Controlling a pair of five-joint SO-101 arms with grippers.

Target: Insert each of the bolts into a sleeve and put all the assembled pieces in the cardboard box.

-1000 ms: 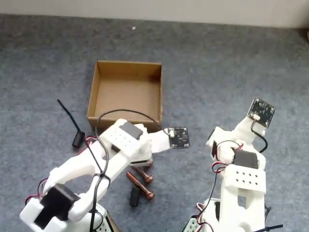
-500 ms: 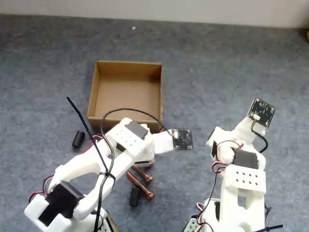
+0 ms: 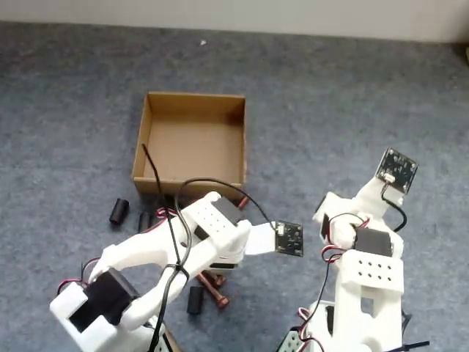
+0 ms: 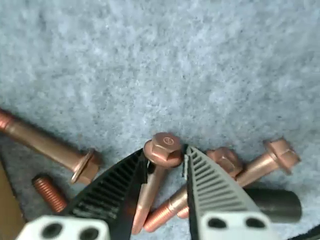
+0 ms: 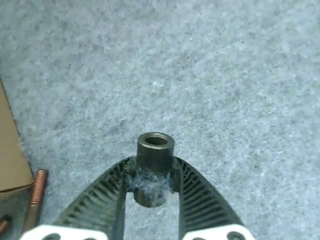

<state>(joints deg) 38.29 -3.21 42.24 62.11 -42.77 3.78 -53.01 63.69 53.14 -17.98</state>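
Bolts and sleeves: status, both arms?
Left gripper closing on bolt. Right gripper shut on upright sleeve. Cardboard box empty. Loose bolts crowd the targeted one.

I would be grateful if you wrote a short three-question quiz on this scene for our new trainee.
1. True or false: the cardboard box already holds an assembled piece.
2. The right gripper's fingers hold: A) a nut B) a sleeve C) nothing.
3. Fill in: between the left gripper's fingers is a copper ____.
Key: 1 false; 2 B; 3 bolt.
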